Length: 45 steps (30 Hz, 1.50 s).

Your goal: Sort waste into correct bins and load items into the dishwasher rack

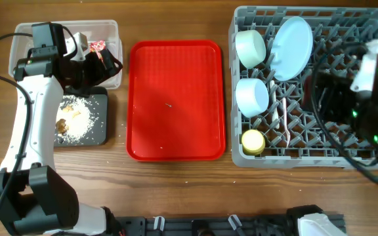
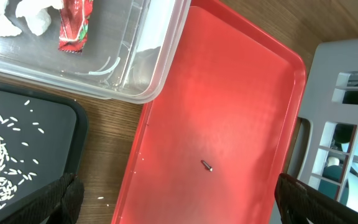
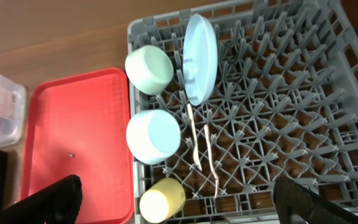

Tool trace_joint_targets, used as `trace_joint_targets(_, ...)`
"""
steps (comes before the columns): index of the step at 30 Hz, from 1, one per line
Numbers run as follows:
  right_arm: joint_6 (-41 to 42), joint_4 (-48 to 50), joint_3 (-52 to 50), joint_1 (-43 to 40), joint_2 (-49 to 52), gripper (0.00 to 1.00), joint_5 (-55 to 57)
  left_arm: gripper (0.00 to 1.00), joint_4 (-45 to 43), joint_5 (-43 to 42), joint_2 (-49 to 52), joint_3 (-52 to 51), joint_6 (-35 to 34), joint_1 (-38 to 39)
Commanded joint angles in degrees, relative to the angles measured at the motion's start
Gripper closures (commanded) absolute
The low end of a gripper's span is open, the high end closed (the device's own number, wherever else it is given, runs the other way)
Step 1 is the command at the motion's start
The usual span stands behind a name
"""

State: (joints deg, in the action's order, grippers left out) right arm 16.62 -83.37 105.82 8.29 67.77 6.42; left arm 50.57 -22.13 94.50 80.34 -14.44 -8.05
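The clear tub [image 1: 110, 29] holds white tissue [image 2: 17, 15] and the red wrapper [image 2: 74, 28]. The black tray [image 1: 100, 124] in front of it holds rice scraps [image 1: 77, 118] with brownish lumps. The grey rack [image 1: 241, 157] holds the mint bowl [image 3: 148, 68], the plate [image 3: 201, 56] on edge, the blue bowl [image 3: 153, 137], the yellow cup [image 3: 161, 200], and the white spoon [image 3: 194, 143] and fork [image 3: 210, 155]. My left gripper [image 2: 182, 202] is open and empty, between the tub and the red tray. My right gripper [image 3: 179, 202] is open and empty above the rack.
The flat red tray [image 1: 176, 98] lies between the bins and the rack, bare but for a tiny dark speck [image 1: 168, 104]. A few rice grains lie on the wood beside the black tray [image 2: 61, 124]. Cables trail from both arms.
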Motion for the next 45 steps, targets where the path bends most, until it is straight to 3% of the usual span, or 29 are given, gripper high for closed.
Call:
trace_joint_targets(1, 0.5, 0.7, 0.3, -0.3, -2.1, 0.0, 2.6, 0.0, -0.1, 0.2, -0.7, 0.8, 0.6, -0.2)
trace_joint_targets(4, 3.3, 2.8, 0.3, -0.3, -5.2, 0.0, 4.4, 0.0, -0.1, 0.2, -0.7, 0.8, 0.6, -0.2)
trace_joint_targets(12, 1.4, 9.5, -2.2, -0.3, -13.3, 0.0, 10.5, 0.0, -0.1, 0.2, -0.7, 0.8, 0.6, -0.2)
trace_joint_targets(20, -16.6, 41.9, -32.3, -5.1, -32.5, 0.0, -1.0, 0.0, -0.1, 0.2, -0.7, 0.8, 0.6, -0.2)
trace_joint_targets(27, -16.6, 60.2, -58.9, -6.0, -46.1, 0.0, -5.3, 0.0, -0.1, 0.2, -0.7, 0.8, 0.6, -0.2)
trace_joint_targets(37, -16.5, 88.3, -89.3, -6.0, -57.1, 0.0, -9.5, 0.0, -0.1, 0.2, -0.7, 0.8, 0.6, -0.2)
trace_joint_targets(45, -16.6, 94.3, -102.2, -6.0, -67.4, 0.0, -7.6, 0.0, -0.1, 0.2, -0.7, 0.8, 0.6, -0.2)
